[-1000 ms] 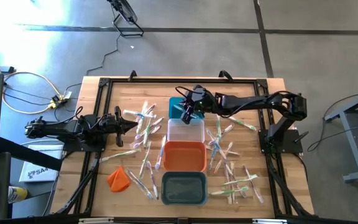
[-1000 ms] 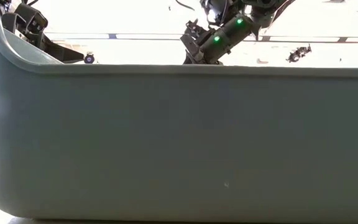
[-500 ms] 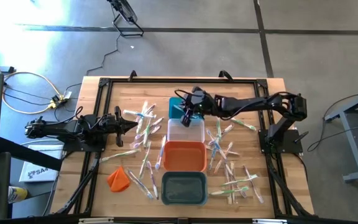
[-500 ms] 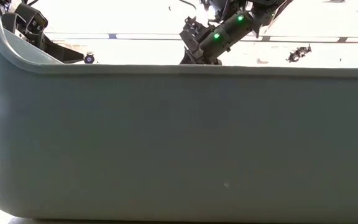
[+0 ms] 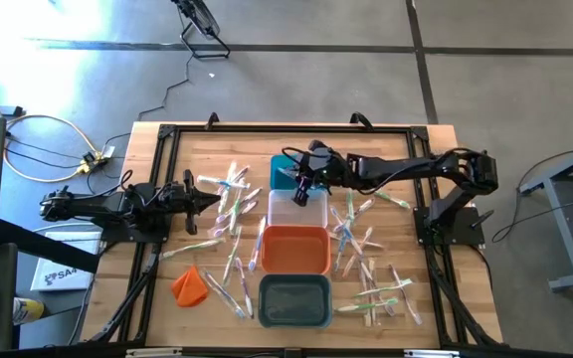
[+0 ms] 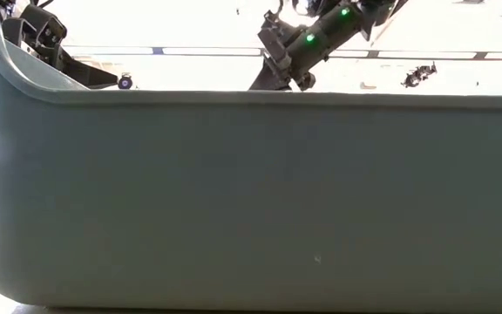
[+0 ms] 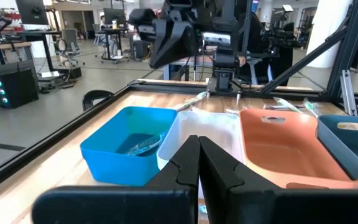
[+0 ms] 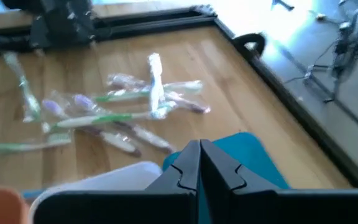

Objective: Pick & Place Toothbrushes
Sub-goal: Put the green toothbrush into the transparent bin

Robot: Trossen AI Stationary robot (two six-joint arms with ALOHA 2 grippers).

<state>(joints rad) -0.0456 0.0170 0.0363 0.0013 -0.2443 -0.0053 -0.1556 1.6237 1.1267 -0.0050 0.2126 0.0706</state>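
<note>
Wooden table (image 5: pixel 197 144), thin pale toothbrushes (image 5: pixel 229 191) scattered, white, pink, green

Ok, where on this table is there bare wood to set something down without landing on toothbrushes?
Bare wood runs along the far edge of the table, beyond the teal bin, and around the orange cloth lump at the near left corner. It is crowded on both sides of the bin column: toothbrushes left and toothbrushes right. The right tool hangs over the teal bin.
</note>
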